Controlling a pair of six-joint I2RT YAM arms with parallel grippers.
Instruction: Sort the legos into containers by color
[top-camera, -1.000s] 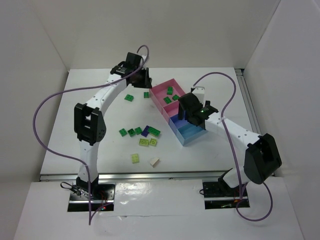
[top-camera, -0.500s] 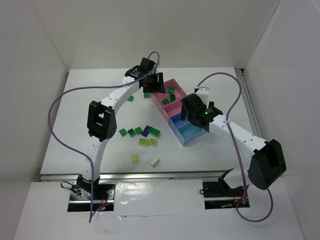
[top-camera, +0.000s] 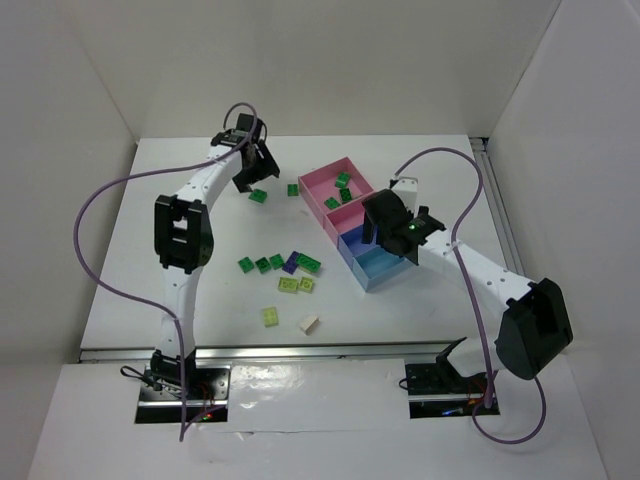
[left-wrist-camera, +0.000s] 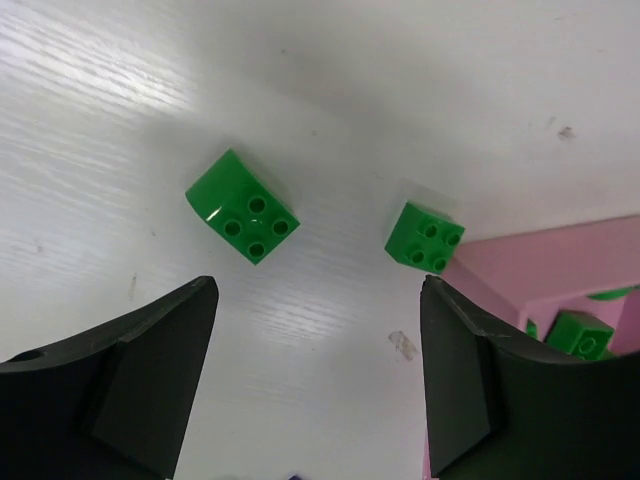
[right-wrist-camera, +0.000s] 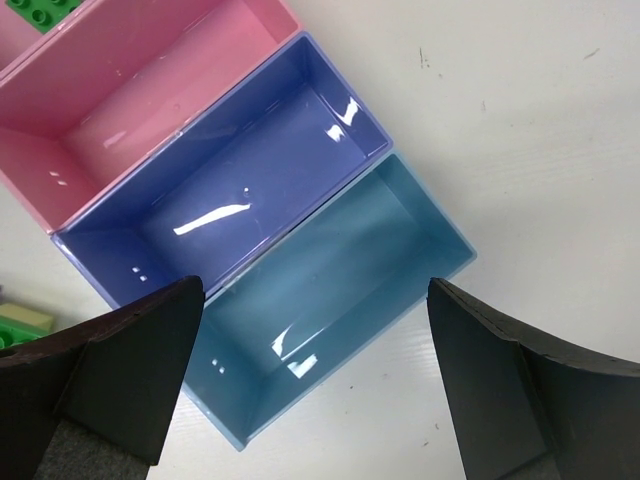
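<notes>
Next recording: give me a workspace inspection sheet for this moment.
Surface: white table.
Job's things: containers hold green bricks in the far pink box; periwinkle box and light blue box empty; other legos loose on the table.
Clutter: nothing seen.
Claws: left claw open above two green bricks; right claw open above the blue boxes.
Cables: purple cable loops off each arm.
Surroundings: white walls.

In the left wrist view the far pink box (left-wrist-camera: 540, 270) runs off the right edge. The dark green brick (left-wrist-camera: 578, 333) inside it is partly covered by a left finger (left-wrist-camera: 470, 390). In the right wrist view a green brick corner (right-wrist-camera: 40, 12) is cut by the top edge. A yellow-green brick (right-wrist-camera: 20, 320) at the left edge sits beside a green brick. From above, the right gripper (top-camera: 378, 226) covers part of the periwinkle box (top-camera: 352, 246).
</notes>
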